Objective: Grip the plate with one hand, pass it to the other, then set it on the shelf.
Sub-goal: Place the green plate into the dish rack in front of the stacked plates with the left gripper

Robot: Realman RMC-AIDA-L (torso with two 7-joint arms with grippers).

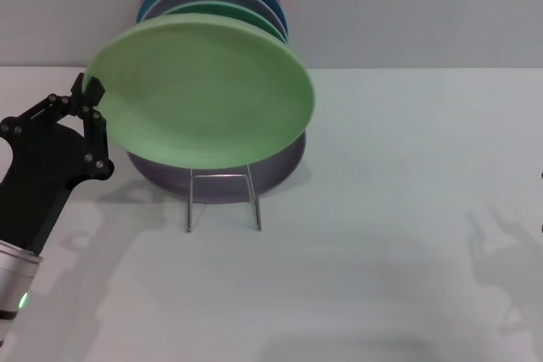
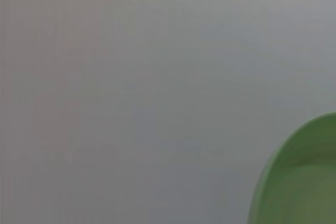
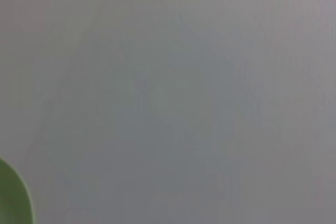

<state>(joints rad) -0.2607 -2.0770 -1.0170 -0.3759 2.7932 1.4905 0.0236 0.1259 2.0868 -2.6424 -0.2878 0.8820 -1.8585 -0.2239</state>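
The light pastel-green plate (image 1: 204, 91) is held tilted in the air, in front of the other plates and above the front of the silver wire shelf (image 1: 222, 203). My left gripper (image 1: 90, 87) is at the left of the head view, shut on the plate's left rim. Part of the plate's rim also shows in the left wrist view (image 2: 299, 177), and a sliver of it in the right wrist view (image 3: 10, 199). My right gripper is out of view; only its shadow falls on the table at the far right.
Several plates stand in the shelf behind the held one: a lilac-purple plate (image 1: 284, 165) lowest in front, a darker emerald-green plate (image 1: 233, 11), then lilac, blue and red ones. The white table (image 1: 382, 209) stretches to the right, with a grey wall behind.
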